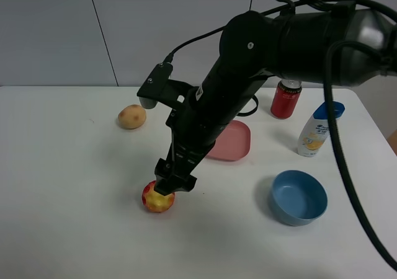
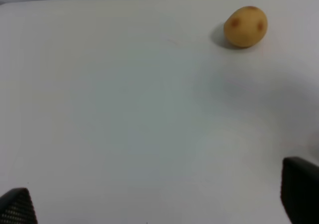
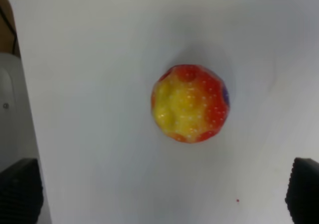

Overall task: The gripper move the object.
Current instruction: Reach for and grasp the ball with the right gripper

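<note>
Right gripper: 2 fingers spread wide, gripping nothing, poised just above the ball.
Ball: red and yellow, bumpy, with a purple patch; on the white table, front of centre, below the fingers, apart from both.
Left gripper: fingers apart, empty, facing the potato.
Writing: red can and white bottle carry labels, too small to read.

Legible text: none. One red can, just behind the pink plate: print too small to read. One white bottle with blue cap, right of the pink plate: blue-and-orange label, wording unreadable.
</note>
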Tool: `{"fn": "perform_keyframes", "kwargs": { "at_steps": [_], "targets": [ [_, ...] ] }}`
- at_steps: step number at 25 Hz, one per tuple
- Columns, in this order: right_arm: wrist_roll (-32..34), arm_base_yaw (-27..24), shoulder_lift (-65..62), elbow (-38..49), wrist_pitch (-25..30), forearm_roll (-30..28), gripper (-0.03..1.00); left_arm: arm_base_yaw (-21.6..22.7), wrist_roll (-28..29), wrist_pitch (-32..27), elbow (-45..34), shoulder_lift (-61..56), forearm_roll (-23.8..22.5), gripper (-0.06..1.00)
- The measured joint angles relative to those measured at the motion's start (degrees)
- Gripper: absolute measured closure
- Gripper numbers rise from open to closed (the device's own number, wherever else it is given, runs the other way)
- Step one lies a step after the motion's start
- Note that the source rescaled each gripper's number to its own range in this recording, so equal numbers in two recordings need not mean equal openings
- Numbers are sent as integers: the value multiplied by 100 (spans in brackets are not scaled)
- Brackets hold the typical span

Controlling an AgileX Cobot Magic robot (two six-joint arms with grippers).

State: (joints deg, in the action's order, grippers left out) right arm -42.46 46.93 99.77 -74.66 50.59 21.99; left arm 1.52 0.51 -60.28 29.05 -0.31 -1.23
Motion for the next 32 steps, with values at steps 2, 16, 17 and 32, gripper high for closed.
{"fn": "perform_keyframes", "kwargs": {
  "at_steps": [2, 16, 17, 32],
  "targets": [
    [0, 53, 136, 0, -7, 0, -3, 0, 0, 0, 0, 0, 0, -6],
    [520, 128, 687, -404, -253, -197, -3, 0, 0, 0, 0, 0, 0, -6],
    [579, 176, 734, -503, -236, -280, -3, 0, 0, 0, 0, 0, 0, -6],
    [1818, 1155, 1195, -746, -277, -1737, -3, 0, 0, 0, 0, 0, 0, -6]
  ]
}}
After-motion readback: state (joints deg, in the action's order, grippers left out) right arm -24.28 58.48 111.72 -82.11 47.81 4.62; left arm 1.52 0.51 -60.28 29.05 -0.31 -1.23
